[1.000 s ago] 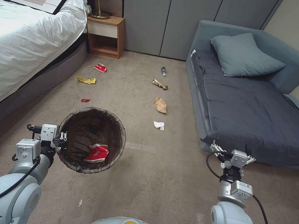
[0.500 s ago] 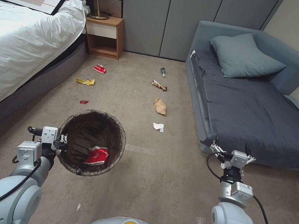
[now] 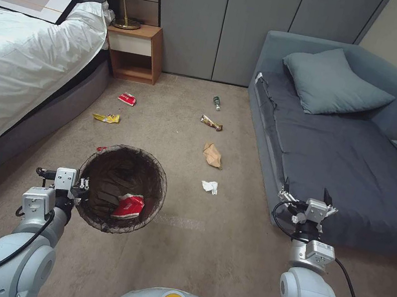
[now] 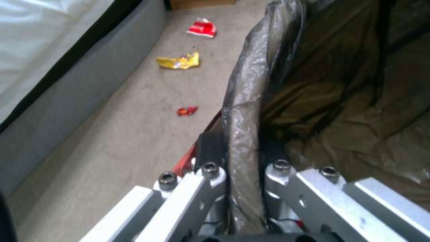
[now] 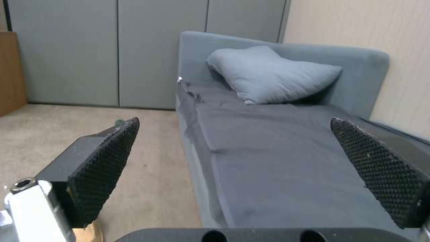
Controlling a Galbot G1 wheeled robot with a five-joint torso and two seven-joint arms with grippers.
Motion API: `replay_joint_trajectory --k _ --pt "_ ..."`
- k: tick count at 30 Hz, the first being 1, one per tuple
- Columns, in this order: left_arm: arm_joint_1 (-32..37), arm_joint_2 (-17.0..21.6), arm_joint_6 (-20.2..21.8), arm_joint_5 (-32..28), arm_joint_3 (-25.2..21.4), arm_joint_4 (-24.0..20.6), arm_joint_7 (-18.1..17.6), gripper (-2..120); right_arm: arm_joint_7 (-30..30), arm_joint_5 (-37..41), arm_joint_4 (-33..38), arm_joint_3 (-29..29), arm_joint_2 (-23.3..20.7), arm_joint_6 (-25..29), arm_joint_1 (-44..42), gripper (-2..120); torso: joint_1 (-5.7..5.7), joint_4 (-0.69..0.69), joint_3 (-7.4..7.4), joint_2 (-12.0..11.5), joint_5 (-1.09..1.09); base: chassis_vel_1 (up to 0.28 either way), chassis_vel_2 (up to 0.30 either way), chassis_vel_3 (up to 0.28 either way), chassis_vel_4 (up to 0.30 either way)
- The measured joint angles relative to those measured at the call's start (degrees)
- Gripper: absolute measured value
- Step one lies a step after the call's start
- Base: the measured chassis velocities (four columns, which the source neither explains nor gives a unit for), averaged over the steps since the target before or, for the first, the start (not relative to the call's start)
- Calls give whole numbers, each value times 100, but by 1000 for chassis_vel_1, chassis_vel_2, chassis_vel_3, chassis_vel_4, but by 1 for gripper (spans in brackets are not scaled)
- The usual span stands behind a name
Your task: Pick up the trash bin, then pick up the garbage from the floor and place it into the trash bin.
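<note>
Left hand point(image 3: 81, 186) is clamped on the near-left rim of the trash bin point(image 3: 121, 189), bag liner pinched between its fingers point(image 4: 210, 151); the left wrist view shows one finger outside the wall, the other inside. Bin hangs just beyond that hand, mouth open upward, a red wrapper point(image 3: 128, 205) already lying in the bottom.

Bin pickup looks done; step in hand is collecting floor garbage, likely with the robot positioning itself toward the next piece.

Litter going left to right, all ahead of the left hand and past the bin: yellow wrapper point(image 3: 106, 117) and red-white wrapper point(image 3: 127, 99) farther out near the bed point(image 3: 15, 62); a small red scrap point(image 3: 101, 148) just at the bin's far rim, touching or not I cannot tell. Between the two hands, farther out: white tissue point(image 3: 210, 187) nearest, then crumpled brown paper bag point(image 3: 212, 155), brown snack wrapper point(image 3: 211, 123), and green-labelled bottle point(image 3: 216, 103) farthest.

Right hand point(image 3: 305, 196) is held up in front of the sofa point(image 3: 339, 157) edge, spread wide open and empty, pads point(image 5: 105, 164) well apart.

Next move, by my judgement: right hand needs to drop to the carpet, tissue being the closest piece to it, down and toward the left hand's side, close on it, then carry it over the bin mouth. Soft tissue on carpet calls for a low pinch.
</note>
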Motion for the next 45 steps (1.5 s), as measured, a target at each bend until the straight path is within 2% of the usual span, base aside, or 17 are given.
replay_joint_trajectory --k 33,42,45 --pt "-39 42 0 -24 1 0 -13 4 45 -135 61 -80 -41 16 -39 100 1 0 1 0 0 -170 169 164 -168" --pt "-51 49 0 -26 -1 0 -18 4 178 139 272 -165 -423 -725 103 100 0 -2 -1 1 0 0 0 0 0" --pt "-25 43 0 -25 -35 0 -19 4 409 593 456 -370 -749 -1692 390 100 0 0 -1 0 0 0 0 0 0"
